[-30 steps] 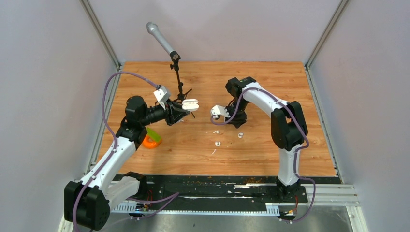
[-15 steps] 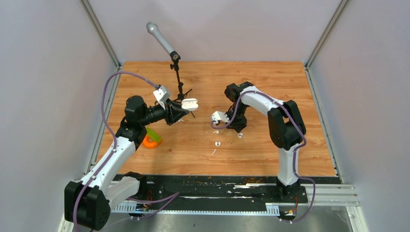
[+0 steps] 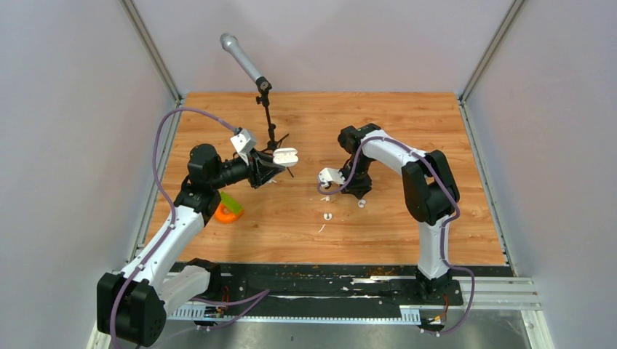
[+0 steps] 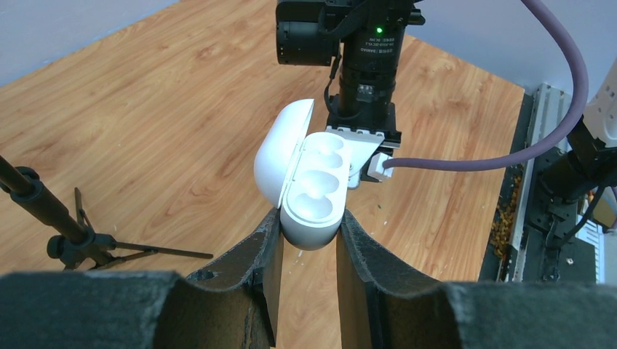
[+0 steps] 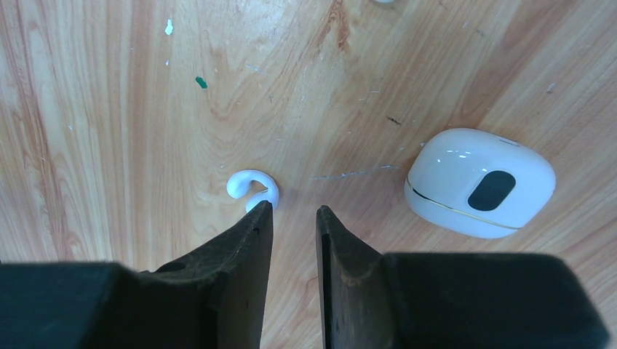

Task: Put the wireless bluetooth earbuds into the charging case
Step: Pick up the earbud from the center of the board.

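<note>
The charging case (image 4: pixel 309 185) is a white oval clamshell, lid open, both wells showing and holding nothing. My left gripper (image 4: pixel 309 227) is shut on its lower end and holds it above the table, also seen in the top view as the case (image 3: pixel 285 156). My right gripper (image 5: pixel 293 211) points down at the wood, open by a narrow gap with nothing in it. Its left fingertip (image 5: pixel 260 212) touches a tiny glossy white earbud (image 5: pixel 251 187) with a curled stem, which lies outside the gap.
A white rounded square with a dark centre (image 5: pixel 480 182) lies behind the right gripper. Small white pieces (image 3: pixel 327 216) and a thin sliver (image 3: pixel 321 228) lie mid-table. A microphone stand (image 3: pixel 268 116) is behind the left gripper, an orange-and-green object (image 3: pixel 229 209) beside the left arm.
The right gripper came down and slightly nearer, close to the table, then held still. The left gripper with the open case has not moved.
</note>
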Robot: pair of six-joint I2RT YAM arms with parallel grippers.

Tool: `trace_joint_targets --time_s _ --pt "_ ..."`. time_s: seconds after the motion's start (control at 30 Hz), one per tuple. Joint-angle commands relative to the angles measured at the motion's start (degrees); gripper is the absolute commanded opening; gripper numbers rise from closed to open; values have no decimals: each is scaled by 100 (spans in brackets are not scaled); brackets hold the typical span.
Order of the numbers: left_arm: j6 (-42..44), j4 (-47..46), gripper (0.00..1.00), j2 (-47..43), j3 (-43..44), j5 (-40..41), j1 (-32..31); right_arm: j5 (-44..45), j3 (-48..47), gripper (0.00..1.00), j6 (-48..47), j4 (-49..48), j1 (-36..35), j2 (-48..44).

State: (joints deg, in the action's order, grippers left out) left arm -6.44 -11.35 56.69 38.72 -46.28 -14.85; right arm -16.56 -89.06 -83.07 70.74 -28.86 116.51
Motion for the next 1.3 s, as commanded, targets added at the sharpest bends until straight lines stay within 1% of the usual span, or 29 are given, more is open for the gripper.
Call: trace_joint_targets --time_s 0.0,0.4,0.87,1.27 --pt "108 -175 0 -86 -22 27 35 -72 -105 29 -213 109 -39 66" --pt "116 -200 0 -71 -42 51 42 -66 -69 30 -280 266 -41 83" --pt "143 -148 0 -40 3 59 44 -79 -97 30 -291 178 -82 135" --pt "169 -134 0 -35 -20 118 53 74 105 30 -403 78 -98 116"
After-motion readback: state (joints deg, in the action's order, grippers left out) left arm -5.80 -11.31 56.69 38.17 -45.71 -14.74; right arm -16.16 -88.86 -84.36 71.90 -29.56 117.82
